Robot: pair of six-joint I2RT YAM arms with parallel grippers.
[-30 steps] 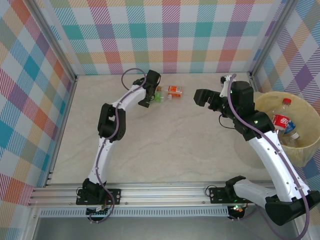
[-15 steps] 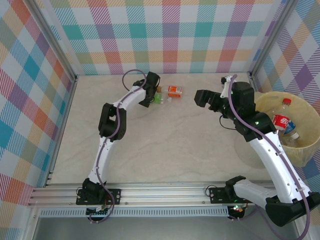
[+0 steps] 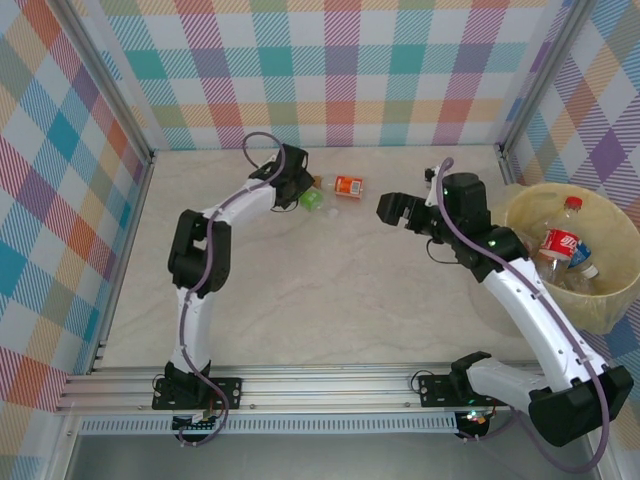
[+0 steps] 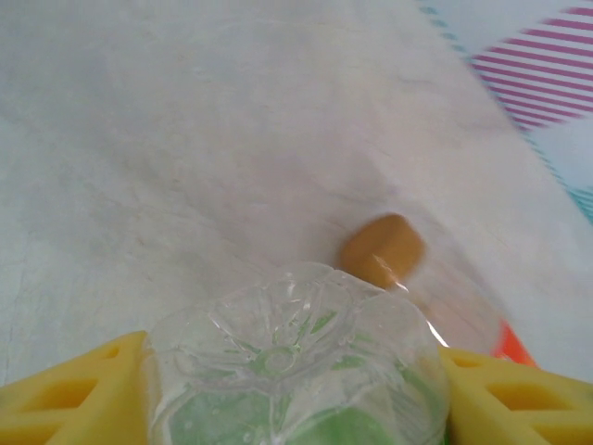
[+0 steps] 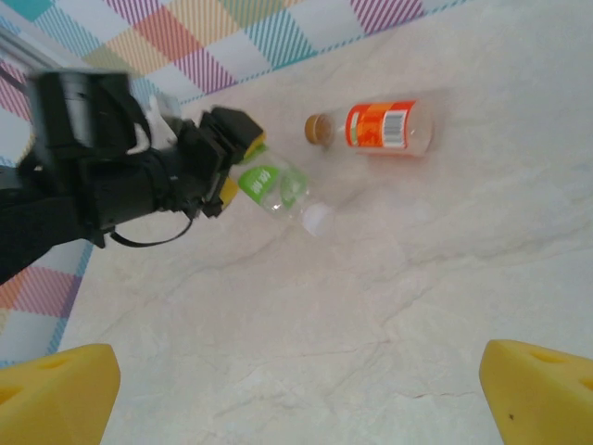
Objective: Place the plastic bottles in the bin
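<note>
The left gripper [image 3: 297,190] is stretched out to the far side of the pale marbled worktop [image 3: 320,300]. Its yellow fingers [image 4: 65,394] press on both sides of a small clear plastic bottle with a green label [image 4: 296,371], so it is clamped on that bottle. The grip is across the body near the base, which faces the wrist camera. That probably suits a round, slippery bottle better than a pinch at the thin neck. The right wrist view shows the bottle's white cap pointing away from the gripper. Whether the bottle is clear of the worktop cannot be told.

Just to its right, near but apart, a clear plastic bottle with an orange label and a brownish cap [image 3: 349,185] lies on its side on the worktop, free of either gripper. It has yet to be collected.

Further right, the right gripper [image 3: 386,208] hovers above the worktop with its jaws spread wide and nothing between them, aimed toward the two bottles. It looks placed to take the orange-labelled bottle, or perhaps to receive the green one, since it is the arm nearer the bin.

At the far right edge stands the large round pale yellow bin [image 3: 605,312], lined with a translucent bag. A red-labelled bottle [image 3: 562,240] lies in it with at least one more clear bottle.
</note>
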